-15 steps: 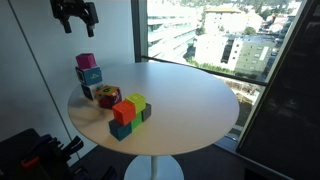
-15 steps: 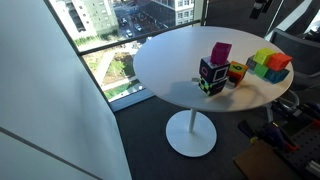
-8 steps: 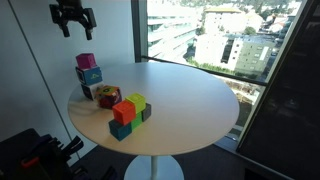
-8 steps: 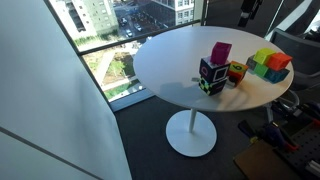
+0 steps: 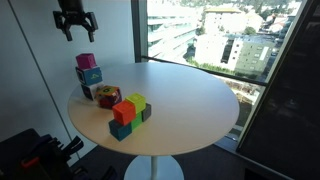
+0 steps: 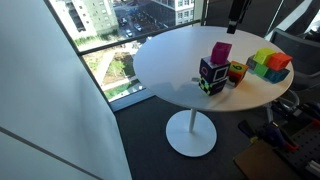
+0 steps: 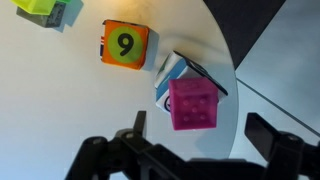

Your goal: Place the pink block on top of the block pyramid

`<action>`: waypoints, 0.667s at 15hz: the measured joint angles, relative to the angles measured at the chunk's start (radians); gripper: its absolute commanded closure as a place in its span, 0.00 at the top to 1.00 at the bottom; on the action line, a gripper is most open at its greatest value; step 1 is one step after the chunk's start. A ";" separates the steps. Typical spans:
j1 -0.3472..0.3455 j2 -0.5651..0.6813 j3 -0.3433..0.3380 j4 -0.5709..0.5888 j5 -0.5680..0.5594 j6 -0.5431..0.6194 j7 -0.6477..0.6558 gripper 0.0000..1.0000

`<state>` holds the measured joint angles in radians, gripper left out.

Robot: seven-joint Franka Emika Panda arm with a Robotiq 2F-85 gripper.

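The pink block (image 5: pixel 86 61) sits on top of a stack of cubes, a light blue one (image 5: pixel 90 75) under it, at the table's edge; it also shows in the other exterior view (image 6: pixel 220 51) and in the wrist view (image 7: pixel 193 103). The block pyramid (image 5: pixel 129 112) stands nearby with orange-red and lime green cubes above teal, green and grey ones; it shows in an exterior view (image 6: pixel 268 64) too. My gripper (image 5: pixel 73 27) hangs high above the pink block, open and empty; in the wrist view (image 7: pixel 200 135) its fingers frame the block from above.
An orange multicoloured cube marked 9 (image 7: pixel 125 44) lies between stack and pyramid (image 5: pixel 108 97). The round white table (image 5: pixel 190 100) stands by a window; a dark wall is beside it. Dark equipment (image 5: pixel 35 155) sits on the floor near the table.
My gripper has shifted slightly sideways toward a spot over the pink block. The blocks have not moved.
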<state>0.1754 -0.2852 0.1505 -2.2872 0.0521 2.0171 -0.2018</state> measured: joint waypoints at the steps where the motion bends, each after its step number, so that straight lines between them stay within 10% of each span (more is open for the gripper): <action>1: 0.001 0.009 0.005 0.005 -0.007 0.003 0.000 1.00; 10: 0.008 0.053 0.036 0.014 -0.066 0.046 0.032 1.00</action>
<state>0.1835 -0.2320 0.1862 -2.2734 -0.0138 2.0629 -0.1702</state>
